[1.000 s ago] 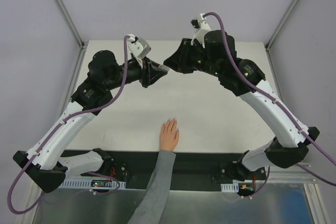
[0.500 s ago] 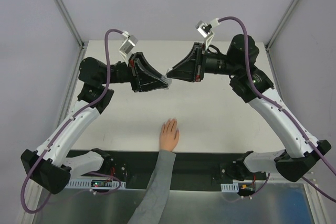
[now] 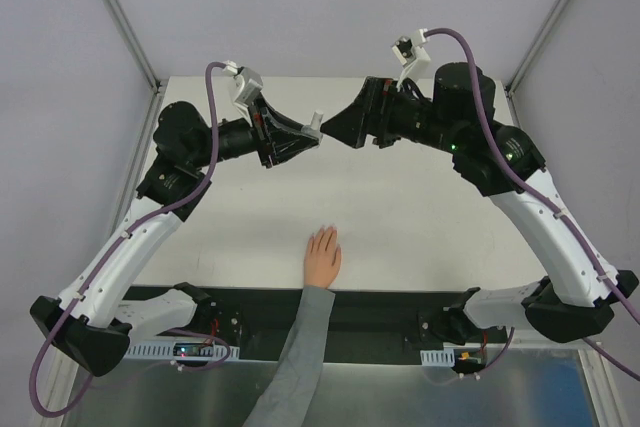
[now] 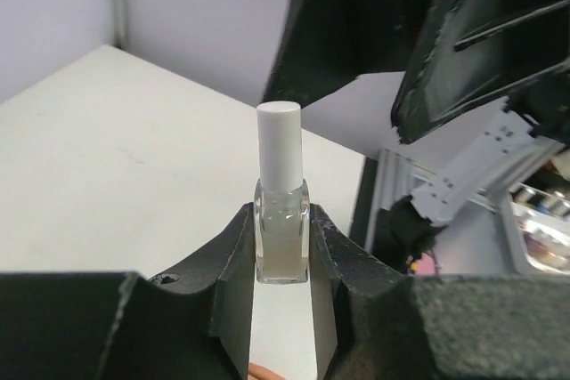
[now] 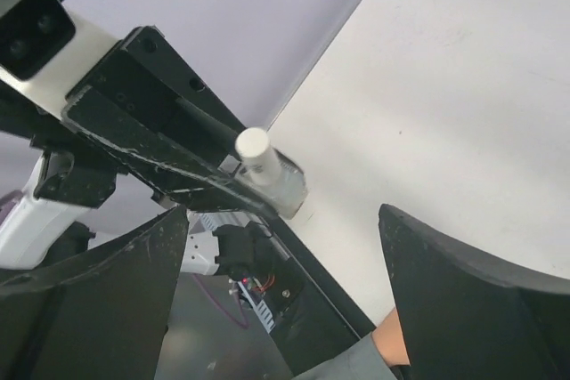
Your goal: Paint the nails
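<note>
Nearest me, at the near edge of the bench (image 3: 430, 237) between the two arms, a grey sleeve (image 3: 300, 347) leads to a person's hand (image 3: 322, 259). It lies flat, palm down, fingers together. The nails (image 3: 325, 233) are at its far end, about mid-width of the bench and well apart from both arms. The fingers' long axis runs near to far, tips pointing away from me with a slight lean to the right. The nails are too small for me to read any coat on them.

Farther back, held off the bench, the left hand (image 4: 281, 251) is clamped on the glass body of a bottle (image 4: 281, 229). Its white cap (image 4: 279, 144) is on and points upward, across the fingers. The right hand's jaws stand wide with nothing between them, facing the cap and just short of it.

I judge the step in hand to be opening the bottle, and painting has not begun. Next move:
- Advance the right hand across the bottle's axis until the cap lies between its jaws.
- Close on the cap.
- Twist while the left hand holds firm.
- Draw the cap straight up.
</note>
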Available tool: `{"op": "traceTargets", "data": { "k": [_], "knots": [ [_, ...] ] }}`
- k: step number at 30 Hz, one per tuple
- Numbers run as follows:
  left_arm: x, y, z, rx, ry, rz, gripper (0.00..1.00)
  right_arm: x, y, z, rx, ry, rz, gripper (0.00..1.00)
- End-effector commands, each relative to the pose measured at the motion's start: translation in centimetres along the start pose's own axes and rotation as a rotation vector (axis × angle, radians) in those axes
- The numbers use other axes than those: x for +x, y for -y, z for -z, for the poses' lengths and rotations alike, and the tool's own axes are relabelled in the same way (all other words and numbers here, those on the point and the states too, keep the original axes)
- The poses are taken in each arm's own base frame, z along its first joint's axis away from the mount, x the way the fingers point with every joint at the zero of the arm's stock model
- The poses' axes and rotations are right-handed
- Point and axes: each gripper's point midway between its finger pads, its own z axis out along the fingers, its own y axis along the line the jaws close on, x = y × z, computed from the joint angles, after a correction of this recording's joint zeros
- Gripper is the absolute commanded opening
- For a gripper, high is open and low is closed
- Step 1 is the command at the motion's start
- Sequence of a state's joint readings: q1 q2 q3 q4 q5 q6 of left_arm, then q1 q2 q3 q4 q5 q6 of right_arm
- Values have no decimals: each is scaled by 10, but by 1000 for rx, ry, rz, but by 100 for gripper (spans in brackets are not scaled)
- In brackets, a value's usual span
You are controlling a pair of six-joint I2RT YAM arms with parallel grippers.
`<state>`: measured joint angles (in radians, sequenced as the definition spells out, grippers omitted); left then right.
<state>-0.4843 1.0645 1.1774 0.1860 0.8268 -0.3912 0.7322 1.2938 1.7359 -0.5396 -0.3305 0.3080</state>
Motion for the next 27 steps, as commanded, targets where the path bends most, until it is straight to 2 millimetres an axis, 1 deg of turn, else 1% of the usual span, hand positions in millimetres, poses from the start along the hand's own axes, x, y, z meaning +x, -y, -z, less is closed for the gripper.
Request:
{"op": "traceTargets", "data": {
  "k": [1, 2, 4, 5, 6, 7, 8, 9, 11, 12, 14, 15, 17, 19, 21, 25, 27],
  "knots": [
    [-27, -27, 4, -217, 108, -161, 0, -23, 11, 7, 210, 89, -22, 89],
    [-27, -31, 3, -240, 107, -163, 0, -26, 12, 5, 249, 112, -22, 88],
    [-32, -37, 1, -291, 124, -185, 0, -24, 14, 2, 284, 108, -24, 79],
    [-32, -38, 1, -302, 125, -192, 0, -29, 13, -3, 302, 117, -21, 75],
    [-33, -39, 1, -321, 128, -192, 0, -26, 17, -3, 327, 100, -16, 70],
    [-31, -36, -2, -320, 126, -194, 0, -29, 16, -2, 341, 104, -5, 69],
    [-31, -36, -2, -334, 132, -197, 0, -33, 13, -6, 353, 114, 9, 69],
    [-27, -37, -2, -346, 123, -196, 0, -33, 12, -6, 361, 107, 30, 66],
    [-24, -33, -5, -342, 116, -208, 0, -33, 9, -11, 368, 107, 50, 64],
    [-24, -34, -6, -351, 113, -211, 0, -33, 9, -15, 370, 105, 59, 60],
    [-23, -33, -7, -357, 111, -212, 0, -31, 8, -18, 371, 98, 55, 56],
    [-25, -33, -6, -369, 118, -212, 0, -30, 11, -20, 380, 91, 49, 55],
    [-25, -32, -7, -375, 120, -211, 0, -27, 9, -24, 364, 75, 41, 54],
    [-25, -31, -8, -378, 120, -212, 0, -24, 6, -30, 350, 60, 36, 47],
    [-24, -30, -9, -374, 118, -213, 0, -21, 7, -31, 353, 43, 36, 42],
    [-25, -25, -11, -355, 118, -213, 0, -17, 14, -33, 374, 38, 43, 40],
    [-24, -24, -10, -356, 119, -209, 0, -17, 14, -34, 370, 35, 44, 40]
  ]
}}
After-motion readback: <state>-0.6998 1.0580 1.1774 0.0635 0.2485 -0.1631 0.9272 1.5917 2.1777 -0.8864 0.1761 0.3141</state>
